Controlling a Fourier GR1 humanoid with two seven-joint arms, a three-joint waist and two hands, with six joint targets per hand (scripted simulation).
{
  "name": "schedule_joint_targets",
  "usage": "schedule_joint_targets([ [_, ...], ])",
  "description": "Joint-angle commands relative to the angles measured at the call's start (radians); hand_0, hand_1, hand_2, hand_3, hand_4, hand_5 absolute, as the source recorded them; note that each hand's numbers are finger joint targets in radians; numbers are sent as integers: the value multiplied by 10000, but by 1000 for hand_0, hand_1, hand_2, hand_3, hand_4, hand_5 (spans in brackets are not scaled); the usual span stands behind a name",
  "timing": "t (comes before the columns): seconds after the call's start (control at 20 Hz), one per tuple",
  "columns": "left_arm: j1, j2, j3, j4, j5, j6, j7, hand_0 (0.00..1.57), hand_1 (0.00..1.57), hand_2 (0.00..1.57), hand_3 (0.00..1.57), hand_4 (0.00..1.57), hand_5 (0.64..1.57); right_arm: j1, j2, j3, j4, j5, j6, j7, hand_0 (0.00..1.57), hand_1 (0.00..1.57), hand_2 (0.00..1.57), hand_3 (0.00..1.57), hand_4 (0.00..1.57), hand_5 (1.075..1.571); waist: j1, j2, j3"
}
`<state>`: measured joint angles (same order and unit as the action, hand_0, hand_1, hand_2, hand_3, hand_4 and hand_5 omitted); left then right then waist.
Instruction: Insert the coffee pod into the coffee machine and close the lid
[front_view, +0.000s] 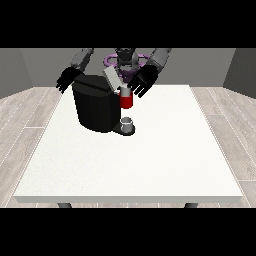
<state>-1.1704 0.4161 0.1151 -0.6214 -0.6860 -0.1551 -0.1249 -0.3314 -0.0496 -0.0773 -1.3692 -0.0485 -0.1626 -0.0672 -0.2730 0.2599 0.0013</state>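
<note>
A black coffee machine stands on the white table at the back left. Its grey lid is tilted up and open. The red head of the machine sticks out to the right, with a small grey pod sitting in its top. A grey cup stands on the drip base below. The hand at the view's right hovers just right of the pod and lid, fingers spread and straight, holding nothing. The hand at the view's left hangs behind the machine's left side, fingers relaxed.
The robot's torso rises behind the machine. The table's white top stretches from the machine to the front and right edges. Grey wooden floor surrounds the table.
</note>
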Motion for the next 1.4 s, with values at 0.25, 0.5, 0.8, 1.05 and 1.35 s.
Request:
schedule_joint_targets([
  [0.25,152,302,37,146,-220,213,-432,1064,1064,1117,952,360,1571,193,64,296,-314,144,-9,198,0,0,0,0,465,1571,-175,-3,-14],
  [0.5,127,372,-559,125,-752,-197,-587,0,0,378,112,0,1571,-274,-119,49,-87,22,-2,437,0,0,0,0,435,1571,-55,168,-12],
  [0.8,-52,764,-417,202,-890,-244,-529,0,0,0,0,0,1571,4,18,216,-203,-46,173,178,0,0,0,0,344,1571,-363,270,-11],
  [1.05,559,384,-475,80,-750,-636,-739,0,0,0,0,0,1571,743,176,388,33,377,-134,-407,0,0,0,0,416,1571,174,-543,-12],
  [1.35,673,-58,-456,-200,-799,-511,-181,0,0,0,0,0,1571,1060,256,115,437,-41,73,-653,0,0,0,0,383,1571,356,-987,-10],
])
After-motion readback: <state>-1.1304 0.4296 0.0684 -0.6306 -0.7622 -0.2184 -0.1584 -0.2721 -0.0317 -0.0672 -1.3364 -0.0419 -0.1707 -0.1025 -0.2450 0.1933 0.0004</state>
